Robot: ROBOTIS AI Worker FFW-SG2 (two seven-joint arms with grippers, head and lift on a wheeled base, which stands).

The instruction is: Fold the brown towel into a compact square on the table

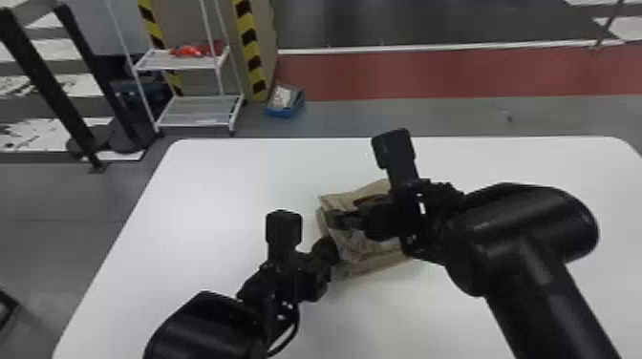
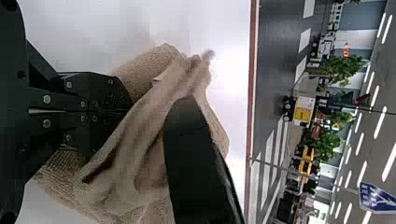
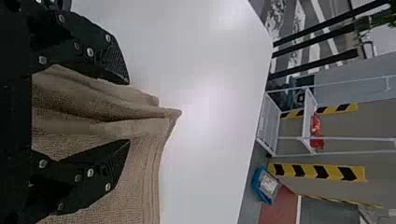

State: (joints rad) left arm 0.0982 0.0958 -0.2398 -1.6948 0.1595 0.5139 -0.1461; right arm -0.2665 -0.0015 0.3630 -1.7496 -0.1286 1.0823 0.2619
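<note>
The brown towel [image 1: 363, 246] lies folded and rumpled near the middle of the white table. At its left edge is my left gripper [image 1: 328, 249]; my right gripper [image 1: 347, 214] is over the towel's upper part. In the left wrist view, the left gripper [image 2: 127, 110] has its fingers together on bunched cloth of the towel [image 2: 140, 154], their tips partly hidden by it. In the right wrist view, the right gripper [image 3: 128, 112] stands open, with a ridged fold of the towel [image 3: 107, 109] lying between its spread fingers.
The white table [image 1: 215, 191] extends around the towel. Beyond it stand a white shelf cart [image 1: 191, 112] and a blue bin [image 1: 285, 101] on the floor. The two arms are close together, and a black part of the right arm [image 2: 194, 158] crosses in front of the towel.
</note>
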